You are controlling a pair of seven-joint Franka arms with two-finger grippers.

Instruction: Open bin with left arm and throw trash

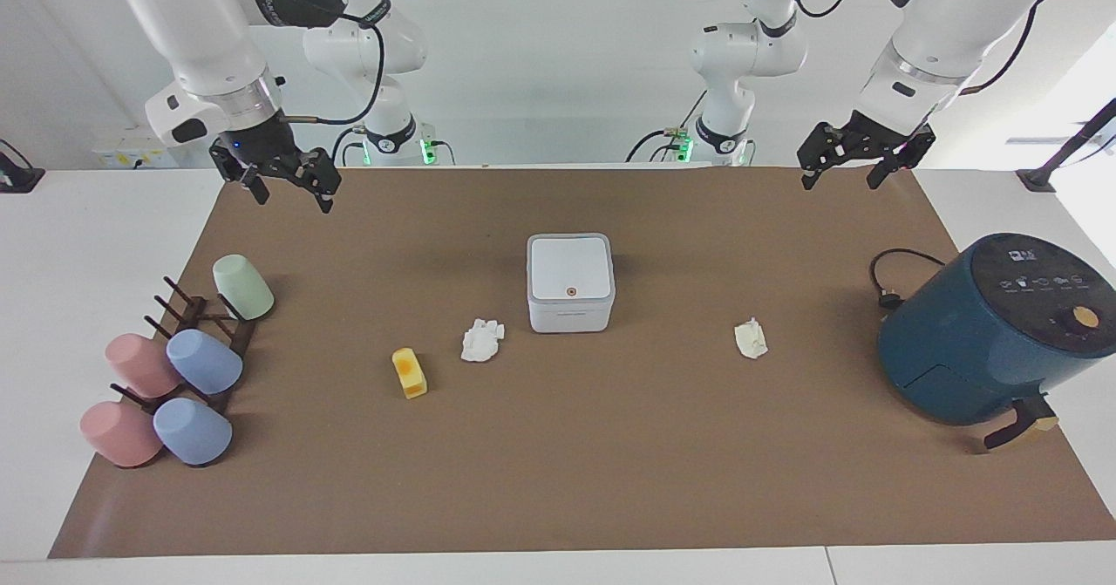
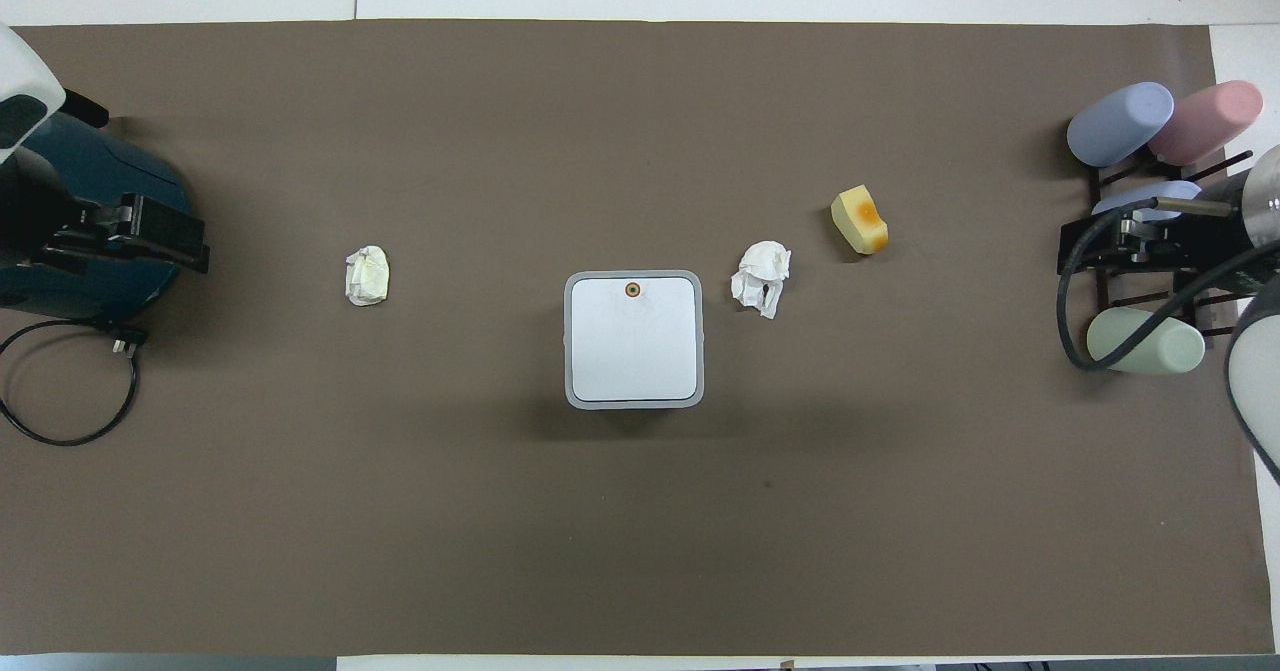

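1 high camera faces the robots, 1 looks steeply down; both share the mat [image 1: 567,445].

The bin [image 1: 570,282] looks like smooth white plastic with a satin sheen, its lid flat and unmarked apart from a small orange dot. Two wads of trash, one [image 1: 481,341] at the bin's 7 o'clock in the facing view and one [image 1: 751,338] at its 4 o'clock, are crumpled white paper, rough and creased. The yellow block [image 1: 410,373] has a soft matt, spongy look. The table cover [image 1: 558,480] is a matt brown sheet, smooth and flat. The cups [image 1: 205,361] appear as matt pastel plastic on a dark wooden-looking rack [image 1: 187,310]. The air fryer [image 1: 985,332] has a dark teal shell with a glossy black top panel.
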